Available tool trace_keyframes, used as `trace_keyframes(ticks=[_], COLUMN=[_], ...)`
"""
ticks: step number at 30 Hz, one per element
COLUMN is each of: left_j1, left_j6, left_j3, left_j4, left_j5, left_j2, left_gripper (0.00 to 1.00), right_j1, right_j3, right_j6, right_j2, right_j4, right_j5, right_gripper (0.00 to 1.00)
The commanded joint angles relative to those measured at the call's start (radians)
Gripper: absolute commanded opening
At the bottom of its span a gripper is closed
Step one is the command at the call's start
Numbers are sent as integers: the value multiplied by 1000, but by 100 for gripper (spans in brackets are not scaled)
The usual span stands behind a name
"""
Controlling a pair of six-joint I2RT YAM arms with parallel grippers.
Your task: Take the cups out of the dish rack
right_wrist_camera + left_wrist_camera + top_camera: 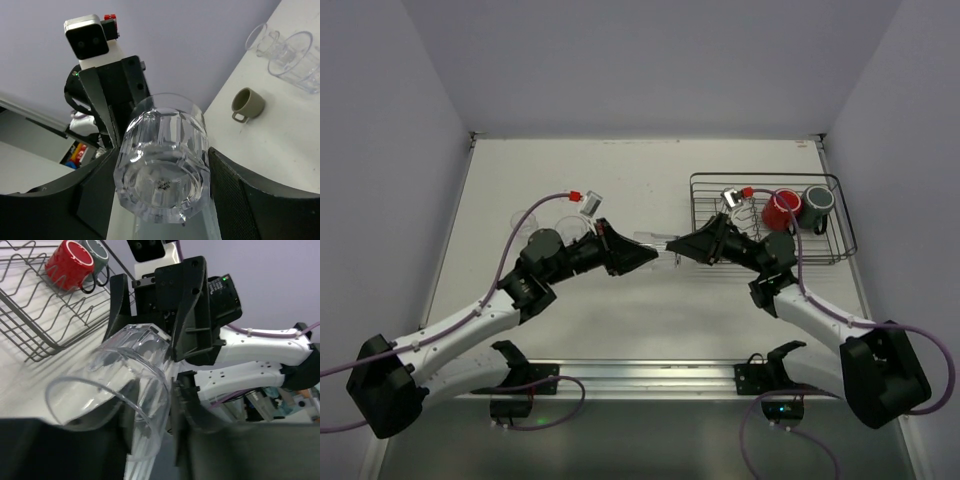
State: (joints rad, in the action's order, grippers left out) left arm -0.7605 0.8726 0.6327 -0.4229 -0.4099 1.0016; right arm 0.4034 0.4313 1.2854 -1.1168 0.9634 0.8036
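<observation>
1. At the middle of the table in the top view, the right gripper clamps a clear tumbler by its base end, with the glass lying sideways. From above the glass is barely discernible between the black fingers.
2. The left gripper faces it from 9 o'clock, its fingers set narrow astride one side of the tumbler's rim. Its own fingers are blurred and cropped in the left wrist view, so I cannot tell whether they touch the glass.
3. The dish rack sits at 2 o'clock and holds a red cup and a dark grey cup. The right arm hides its near-left part.
4. Towards 10 o'clock, two clear tumblers and an olive mug rest on the table. The mug shows only in the right wrist view.
</observation>
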Motion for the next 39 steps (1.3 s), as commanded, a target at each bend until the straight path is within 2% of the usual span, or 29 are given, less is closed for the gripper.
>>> trace_keyframes(ticks=[1,3,4,5,7,8,10,11,12,13,14,15,17,20,25,39], left_j1=[-8,-8,-8,-8,-8,-8,-7,-7,-7,-3,-2,3,27,88,229,259], left_j6=[-7,-24,-59,-85,-174,-205,-295,-319,-343,-386,-402,-418,-458,-494,-561,-612], left_j3=[-10,-4,7,48,112,151,283,332,417,459,494,524,585,608,613,674], left_j4=[-86,-36,-1,112,259,418,594,762,829,898,1014,1059,1166,1207,1185,1148], left_j5=[23,86,117,188,276,383,491,613,658,701,776,799,833,830,727,692], left_j2=[-38,-72,-84,-106,-113,-113,-87,-66,-25,1,58,87,142,222,301,459], left_gripper=[27,6,2,0,0,0,0,0,0,0,0,0,0,0,0,0], right_j1=[46,52,52,52,52,51,49,51,49,49,49,51,49,51,51,51], right_j3=[21,15,6,1,-15,-20,-28,-25,-17,4,18,32,58,89,74,40], right_j6=[34,51,54,49,35,26,-23,-53,-137,-188,-252,-359,-443,-555,-613,-638], right_j2=[-47,-69,-72,-74,-61,-55,-22,-3,20,46,108,142,233,297,348,311], right_j4=[158,189,201,198,180,160,77,20,-48,-228,-332,-421,-610,-767,-827,-802], right_j5=[-17,-32,-35,-38,-46,-52,-64,-70,-78,-121,-154,-193,-300,-383,-400,-374], right_gripper=[38,47,55,74,96,99,99,99,99,99,99,99,99,99,99,99])
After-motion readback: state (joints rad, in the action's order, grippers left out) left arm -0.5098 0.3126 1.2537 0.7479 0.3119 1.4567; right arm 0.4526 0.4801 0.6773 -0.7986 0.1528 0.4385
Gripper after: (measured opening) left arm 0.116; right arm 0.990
